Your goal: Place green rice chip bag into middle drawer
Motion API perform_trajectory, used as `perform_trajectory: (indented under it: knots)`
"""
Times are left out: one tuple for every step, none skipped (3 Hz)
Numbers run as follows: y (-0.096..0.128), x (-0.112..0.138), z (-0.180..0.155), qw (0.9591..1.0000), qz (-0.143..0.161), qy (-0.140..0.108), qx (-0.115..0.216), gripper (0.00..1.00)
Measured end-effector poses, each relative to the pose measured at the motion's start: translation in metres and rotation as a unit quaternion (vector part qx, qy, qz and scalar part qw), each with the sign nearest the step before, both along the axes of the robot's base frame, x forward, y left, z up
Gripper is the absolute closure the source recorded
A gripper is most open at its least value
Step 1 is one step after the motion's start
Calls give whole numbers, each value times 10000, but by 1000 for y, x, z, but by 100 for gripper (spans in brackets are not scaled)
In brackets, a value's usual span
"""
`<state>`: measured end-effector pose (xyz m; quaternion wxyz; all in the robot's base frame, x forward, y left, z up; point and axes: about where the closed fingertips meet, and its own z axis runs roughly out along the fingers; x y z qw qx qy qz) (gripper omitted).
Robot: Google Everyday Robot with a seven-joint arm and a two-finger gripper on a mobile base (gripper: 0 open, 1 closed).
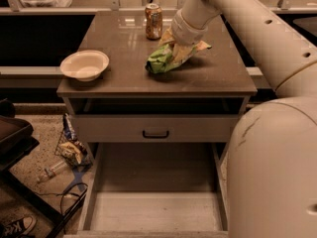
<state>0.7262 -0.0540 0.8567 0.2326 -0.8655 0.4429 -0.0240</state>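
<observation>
Gripper (182,47): at table (208,78) centre, toward far edge, down on upper end of green rice chip bag (161,61); closed.
Green rice chip bag: mid-table, crumpled, lower end pointing toward left edge.
Middle drawer (153,212): pulled open below table's front edge, floor bare.
Upper drawer front (155,133): closed, black handle.
Can (153,21): upright, near far edge.
Bowl (84,64): near left edge.
</observation>
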Motion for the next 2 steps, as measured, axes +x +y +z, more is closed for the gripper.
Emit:
perform_trajectory:
  knots:
    - [1, 0, -2, 10000, 6, 10, 1, 100]
    - [9, -3, 22, 9999, 40, -86, -101, 100]
